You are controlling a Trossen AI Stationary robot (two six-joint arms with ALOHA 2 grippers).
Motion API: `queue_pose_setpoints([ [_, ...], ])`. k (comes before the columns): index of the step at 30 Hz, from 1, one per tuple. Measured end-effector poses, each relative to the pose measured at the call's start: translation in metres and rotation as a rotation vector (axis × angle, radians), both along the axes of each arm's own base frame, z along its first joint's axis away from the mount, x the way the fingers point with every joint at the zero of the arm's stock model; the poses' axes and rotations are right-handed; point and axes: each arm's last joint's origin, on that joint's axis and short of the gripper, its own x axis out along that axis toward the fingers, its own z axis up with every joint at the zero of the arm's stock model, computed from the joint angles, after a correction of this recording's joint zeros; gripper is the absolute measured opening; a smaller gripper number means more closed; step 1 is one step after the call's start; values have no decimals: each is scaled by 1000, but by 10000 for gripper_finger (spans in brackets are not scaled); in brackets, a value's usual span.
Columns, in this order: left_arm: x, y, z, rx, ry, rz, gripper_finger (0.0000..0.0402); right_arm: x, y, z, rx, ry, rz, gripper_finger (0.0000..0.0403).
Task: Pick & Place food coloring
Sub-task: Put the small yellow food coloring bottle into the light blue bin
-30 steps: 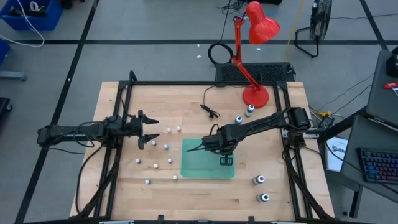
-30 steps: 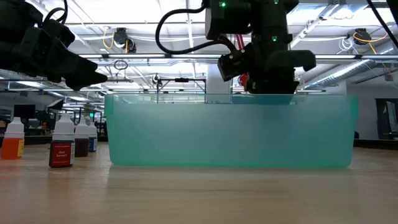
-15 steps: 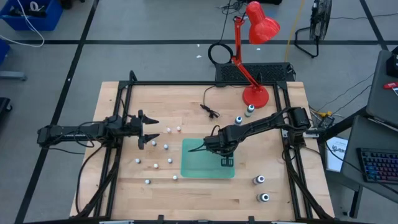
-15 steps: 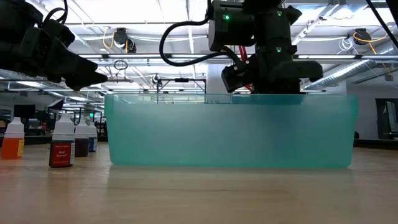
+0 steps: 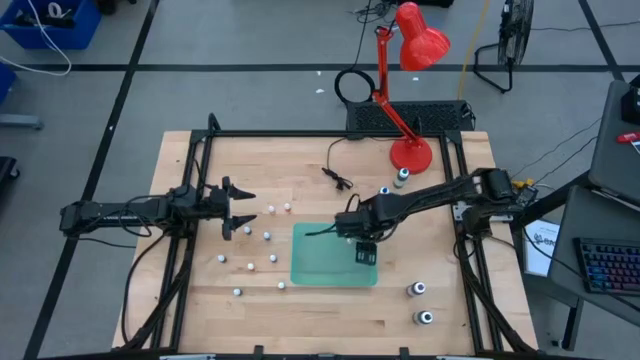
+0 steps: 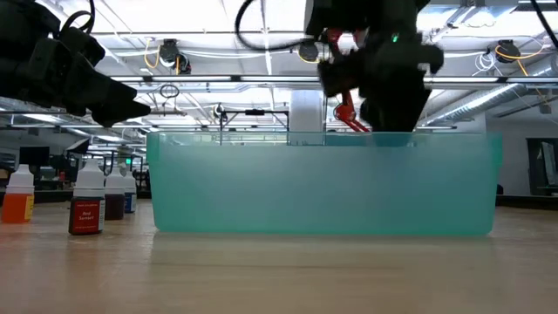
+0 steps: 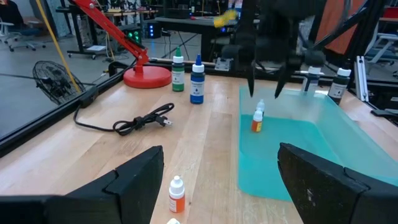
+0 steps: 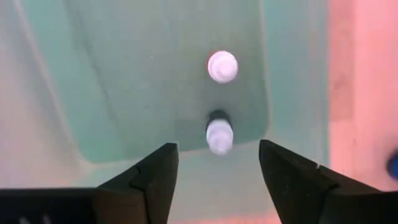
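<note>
two bottles (image 8: 222,66) in tray (image 5: 315,262) (table centre), lamp (image 5: 410,152) behind

Free room and obstacles on the desk (image 5: 300,305).
Translucent green rectangular tray (image 5: 318,268) mostly bare; two small white-capped bottles (image 7: 257,117) and right end effector (image 5: 364,243) occupy one end.

Translucent green tray (image 5: 325,262), white-capped bottles (image 8: 222,66)

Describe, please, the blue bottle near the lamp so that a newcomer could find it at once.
Find the red desk lamp at the table's far edge; two bottles stand on the wood beside its round base. The blue bottle is the one farther from the base, toward the green tray. Its blue body and cap set it apart from the green bottle next to it.
</note>
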Motion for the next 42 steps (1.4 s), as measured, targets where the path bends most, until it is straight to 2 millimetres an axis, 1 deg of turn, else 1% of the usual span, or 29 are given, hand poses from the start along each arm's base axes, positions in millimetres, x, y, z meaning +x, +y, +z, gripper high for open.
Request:
queue_pose_setpoints([
  [2,0,0,0,0,0,0,310,-10,-1,17,5,-17,-37,219],
  [5,0,0,0,0,0,0,310,-29,-2,47,-18,-72,-83,220],
  [7,0,0,0,0,0,0,310,-47,0,66,-85,-128,-81,220],
  [9,0,0,0,0,0,0,310,-67,1,82,-169,-195,-86,221],
  [12,0,0,0,0,1,0,310,-99,-3,95,-295,-292,-95,221],
  [14,0,0,0,0,0,0,310,-121,-5,97,-328,-353,-147,219],
  [17,0,0,0,0,1,0,310,-146,-9,85,-331,-488,-271,216],
  [19,0,0,0,0,0,0,310,-158,-11,67,-332,-591,-311,216],
  [21,0,0,0,0,0,0,310,-164,-13,43,-324,-692,-271,216],
  [24,0,0,0,0,0,0,310,-168,-17,11,-283,-885,-212,219],
  [28,0,0,0,0,1,0,310,-174,-23,-17,-195,-1171,-57,218],
  [30,0,0,0,0,0,0,310,-181,-29,-26,-191,-1283,-41,216],
  [31,0,0,0,0,0,0,310,-185,-33,-31,-197,-1308,-46,216],
  [35,0,0,0,0,0,0,310,-198,-45,-47,-226,-1338,-101,216],
  [39,0,0,0,0,0,0,310,-206,-52,-42,-260,-1400,-115,220],
  [42,0,0,0,0,0,0,310,-212,-55,-42,-299,-1387,-123,221],
])
